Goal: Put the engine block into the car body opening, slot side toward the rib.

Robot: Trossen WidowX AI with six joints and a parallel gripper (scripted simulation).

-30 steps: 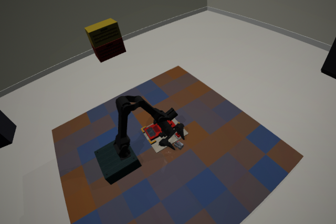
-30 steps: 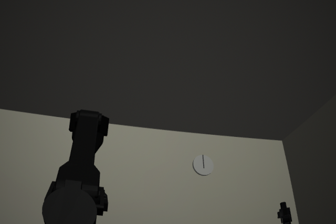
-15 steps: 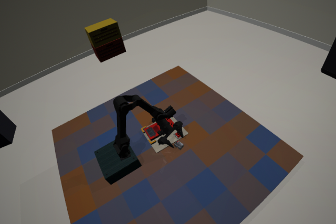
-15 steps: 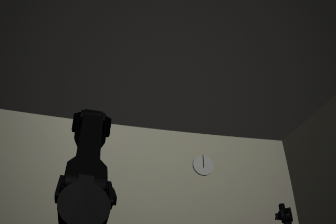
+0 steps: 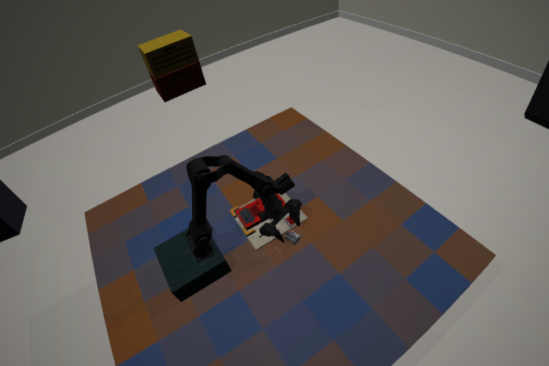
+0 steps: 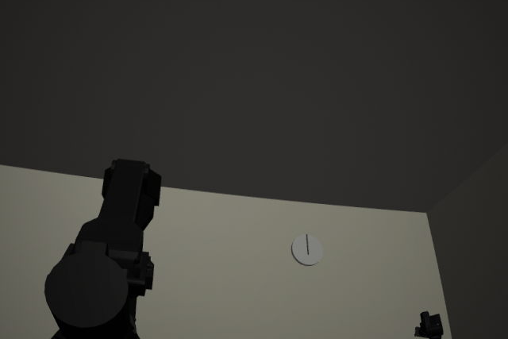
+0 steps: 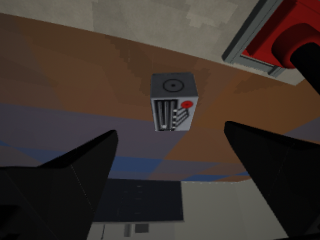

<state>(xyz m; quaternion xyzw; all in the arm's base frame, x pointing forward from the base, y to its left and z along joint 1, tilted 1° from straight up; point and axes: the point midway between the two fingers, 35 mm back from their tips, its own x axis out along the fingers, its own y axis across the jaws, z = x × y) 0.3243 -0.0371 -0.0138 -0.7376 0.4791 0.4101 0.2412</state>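
The engine block (image 5: 292,236) (image 7: 174,102), a small grey block, sits on the patchwork mat just off the edge of the pale board. In the wrist view a ringed face and a face with dark stripes and a red dot show. Which side has the slot cannot be told. My gripper (image 5: 290,232) (image 7: 171,130) is open and empty, its fingers wide apart on either side of the block in the wrist view, not touching it there. The red car body (image 5: 243,219) lies on the pale board (image 5: 257,241) (image 7: 145,22), partly hidden by my arm; its opening and rib cannot be made out.
A red part (image 7: 295,27) in a grey frame (image 7: 252,27) stands on the board near the block. Yellow brackets (image 5: 248,231) hold the car body's end. The dark green arm base (image 5: 186,260) stands left of the board. A yellow and red box stack (image 5: 172,65) is far back.
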